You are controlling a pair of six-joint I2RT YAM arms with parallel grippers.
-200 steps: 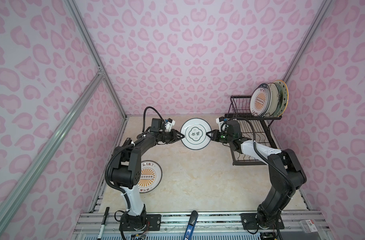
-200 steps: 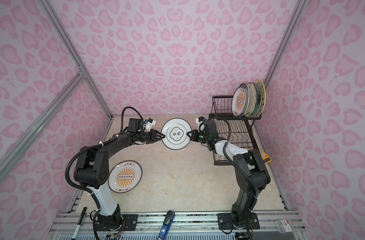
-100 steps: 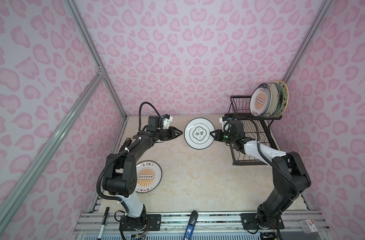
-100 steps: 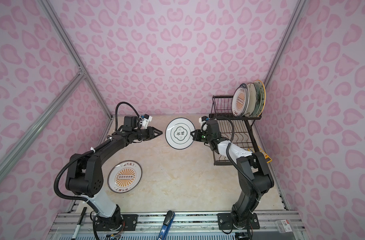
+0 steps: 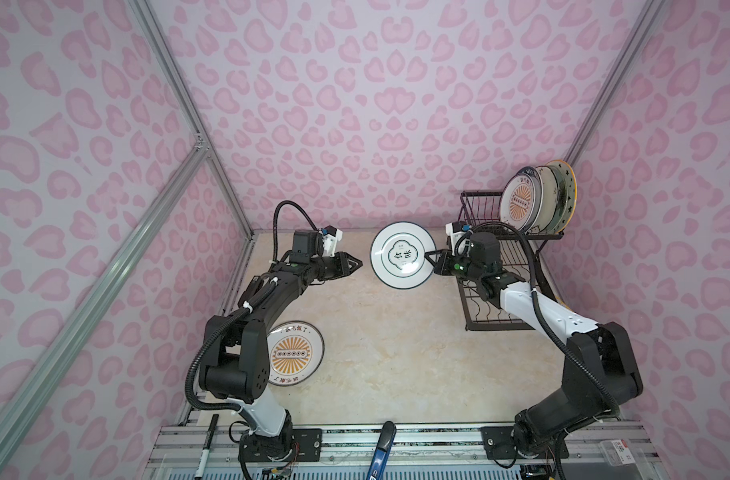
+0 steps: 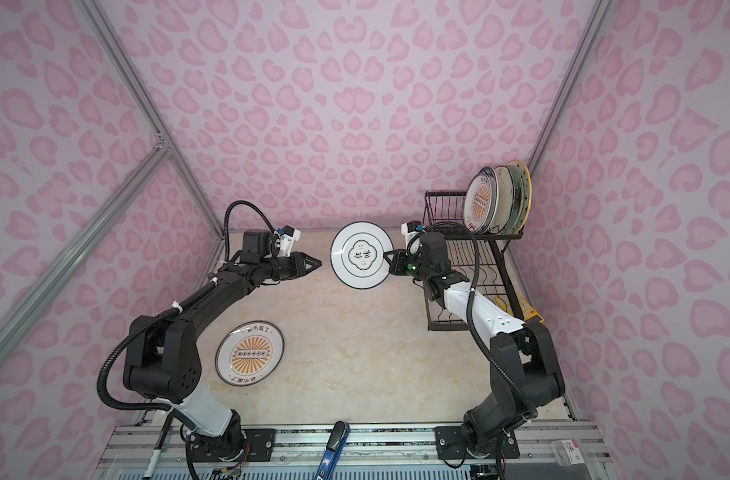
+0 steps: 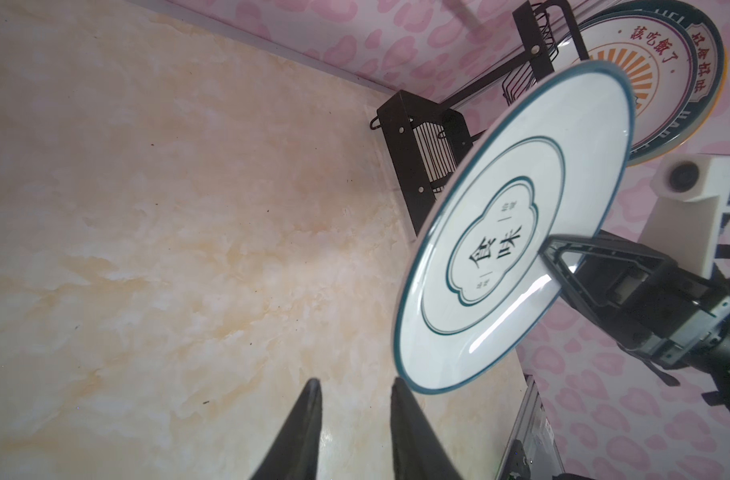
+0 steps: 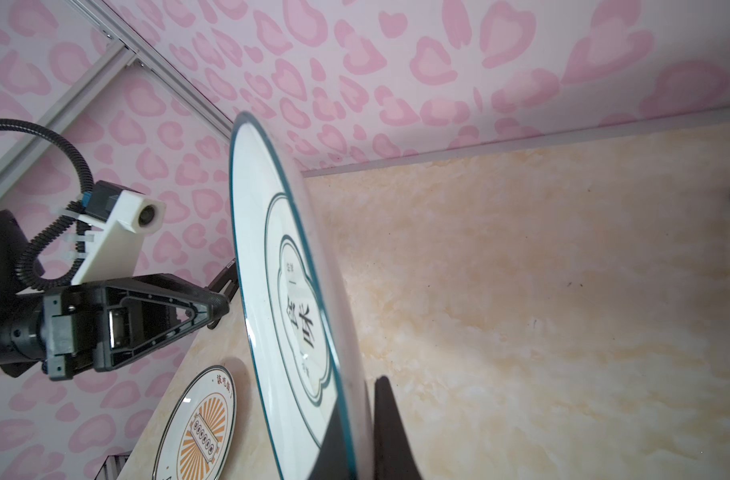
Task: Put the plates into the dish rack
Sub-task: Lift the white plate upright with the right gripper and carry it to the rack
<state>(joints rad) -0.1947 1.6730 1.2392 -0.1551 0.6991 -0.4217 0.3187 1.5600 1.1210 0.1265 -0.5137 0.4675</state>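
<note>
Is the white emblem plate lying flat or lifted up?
Lifted: white emblem plate hangs tilted above the table, its rim pinched by the right end effector.

A clear gap separates the left pincer [image 5: 358, 263] from the raised emblem plate [image 5: 400, 255]. The desk's [image 5: 396, 353] middle lies bare; a sunburst plate [image 5: 297, 353] lies near the left arm's base. The dish rack [image 5: 479, 208] blocks the right side, five plates [image 5: 521, 199] filling its upper tier's right end.

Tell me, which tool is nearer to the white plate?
Right. The right tool grips the white plate at its rim; the left tool is open, apart from its opposite edge.
</note>
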